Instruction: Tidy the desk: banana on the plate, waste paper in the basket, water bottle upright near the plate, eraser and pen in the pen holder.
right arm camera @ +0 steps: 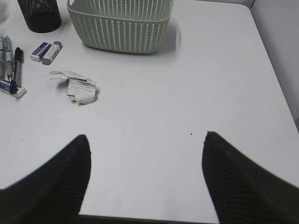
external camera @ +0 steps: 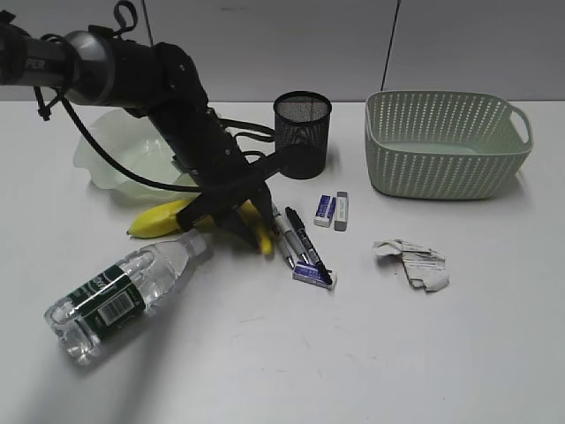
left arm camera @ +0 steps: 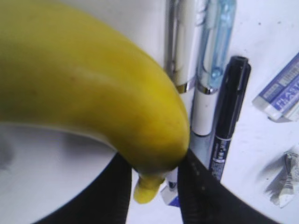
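Note:
The yellow banana (external camera: 163, 218) lies on the white desk (external camera: 353, 353) in front of the pale green plate (external camera: 110, 150). My left gripper (external camera: 243, 221) is shut on the banana (left arm camera: 93, 93) near its right end, with the stem tip poking out between the fingers (left arm camera: 205, 191). The water bottle (external camera: 124, 291) lies on its side at the front left. Pens (external camera: 296, 237) and an eraser (external camera: 331, 209) lie before the black mesh pen holder (external camera: 302, 132). The waste paper (external camera: 415, 263) sits in front of the green basket (external camera: 446, 146). My right gripper (right arm camera: 145, 140) hangs open over bare desk.
A second eraser (external camera: 313, 274) lies at the pens' near end. In the right wrist view the basket (right arm camera: 121, 28), the waste paper (right arm camera: 77, 86) and the pen holder (right arm camera: 41, 14) are far ahead to the left. The desk's right edge (right arm camera: 275, 79) is close.

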Controlling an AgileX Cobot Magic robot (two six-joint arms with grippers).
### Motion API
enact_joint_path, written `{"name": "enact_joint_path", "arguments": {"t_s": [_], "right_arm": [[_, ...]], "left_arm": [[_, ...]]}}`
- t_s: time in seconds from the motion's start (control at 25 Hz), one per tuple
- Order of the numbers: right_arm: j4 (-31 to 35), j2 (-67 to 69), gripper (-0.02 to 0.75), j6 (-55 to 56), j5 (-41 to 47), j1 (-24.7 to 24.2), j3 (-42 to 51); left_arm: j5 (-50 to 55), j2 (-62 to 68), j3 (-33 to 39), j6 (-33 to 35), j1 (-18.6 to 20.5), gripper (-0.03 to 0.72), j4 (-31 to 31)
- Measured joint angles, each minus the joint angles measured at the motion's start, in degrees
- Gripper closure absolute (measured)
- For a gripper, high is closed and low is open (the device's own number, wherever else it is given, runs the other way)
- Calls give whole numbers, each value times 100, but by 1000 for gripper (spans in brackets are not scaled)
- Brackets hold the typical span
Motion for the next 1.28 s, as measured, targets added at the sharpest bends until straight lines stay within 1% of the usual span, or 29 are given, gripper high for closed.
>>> {"name": "enact_joint_path", "arguments": {"t_s": [0.24, 0.6, 0.88, 1.12, 1.28], "right_arm": [[0, 0, 155, 0, 0, 0, 0], [0, 0, 155, 0, 0, 0, 0], [0, 0, 155, 0, 0, 0, 0], [0, 0, 155, 0, 0, 0, 0], [0, 0, 155, 0, 0, 0, 0]], "left_arm": [[30, 0, -113, 0, 0, 459, -340], [399, 0, -719, 0, -106, 461, -596], [606, 0, -1027, 0, -238, 462, -1071], [973, -78, -1480, 5, -270, 462, -988], [1266, -220, -1903, 5, -277, 462, -745]]}}
